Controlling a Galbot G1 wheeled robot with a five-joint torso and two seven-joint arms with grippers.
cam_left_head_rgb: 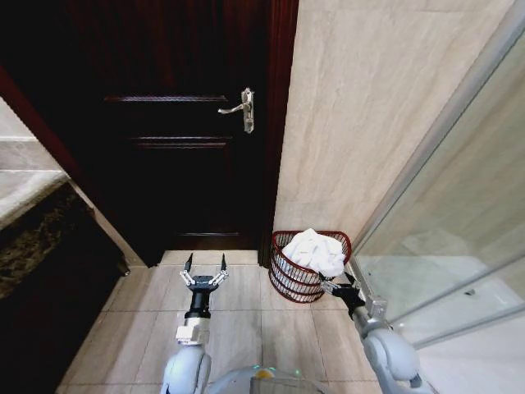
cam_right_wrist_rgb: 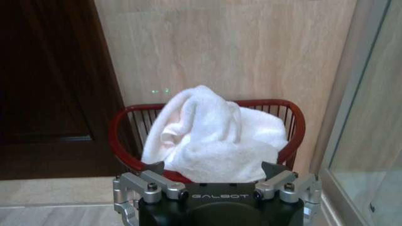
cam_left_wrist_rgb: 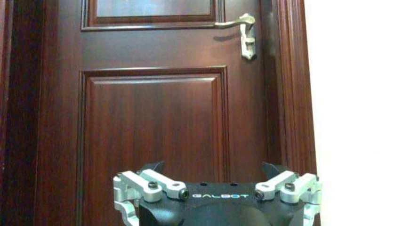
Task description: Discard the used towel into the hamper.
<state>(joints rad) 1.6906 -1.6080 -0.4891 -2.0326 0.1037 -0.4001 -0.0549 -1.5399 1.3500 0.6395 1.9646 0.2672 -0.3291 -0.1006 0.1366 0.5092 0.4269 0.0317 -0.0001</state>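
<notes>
I see the white towel (cam_left_head_rgb: pixel 316 250) lying in the hamper (cam_left_head_rgb: pixel 289 279), bunched up and sticking out over the rim. The hamper is a small round red-brown wire basket. It stands on the tiled floor (cam_left_head_rgb: pixel 238 328), against the pale wall (cam_left_head_rgb: pixel 361 123), between the dark wooden door (cam_left_head_rgb: pixel 180 164) and the glass panel (cam_left_head_rgb: pixel 459 238). My right end effector (cam_left_head_rgb: pixel 338 289) is just beside the hamper, on the side near me, low by the rim. From my right wrist camera its fingers (cam_right_wrist_rgb: pixel 279 170) are spread wide and hold nothing, and the towel (cam_right_wrist_rgb: pixel 213 141) is right in front of them. My left end effector (cam_left_head_rgb: pixel 204 277) hangs over the floor in front of the door, well apart from the hamper. Its fingers (cam_left_head_rgb: pixel 186 264) are spread wide too and hold nothing. A silver handle (cam_left_head_rgb: pixel 243 107) is on the door.
</notes>
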